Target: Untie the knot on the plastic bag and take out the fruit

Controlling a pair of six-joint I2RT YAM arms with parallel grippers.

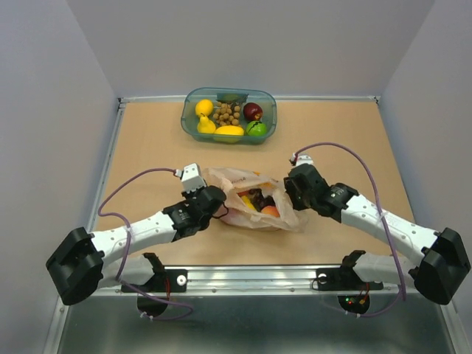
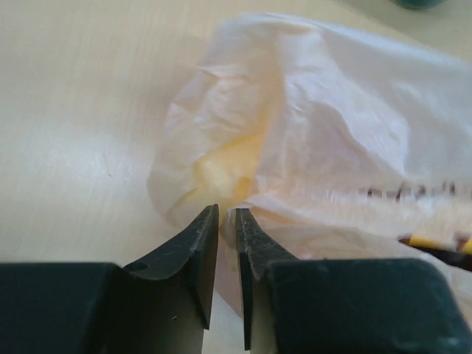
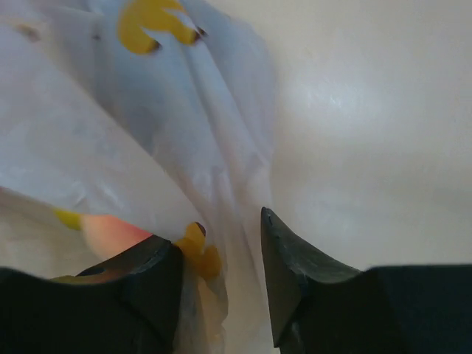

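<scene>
From above, the plastic bag (image 1: 228, 177) lies crumpled at the middle of the tan desk (image 1: 147, 147), its mouth gaping upward so that the fruit (image 1: 259, 200) inside shows: a dark bunch, something orange, something yellow. The left pincer (image 1: 215, 200) sits at the bag's left edge and the right pincer (image 1: 289, 190) at its right edge. The black wrists cover the fingertips here, so this view cannot tell how either one stands. Well apart, at the far edge of the desk, a teal tub (image 1: 189, 122) holds yellow fruits (image 1: 204, 108), a brown cluster (image 1: 226, 113), a red apple (image 1: 253, 110) and a green apple (image 1: 257, 128). The left wrist view supplies what the top view hides: the two dark fingers (image 2: 199, 251) stand almost together, with a thin fold of the pale film pinched in the slit between them. The bag rises behind them as a wrinkled mound with a yellow tint showing through. A row of small dark printed marks (image 2: 413, 190) along a seam at the right is too blurred to read. A sliver of the tub shows at the top edge. In the right wrist view that pincer's fingers (image 3: 291, 280) stand clearly apart, and bag film hangs in the gap, lying against the left one. Orange-yellow prints (image 3: 151, 22) on the film are blobs, not legible letters. A pink-orange fruit glows through the film at lower left, and bare desk fills the right side.
</scene>
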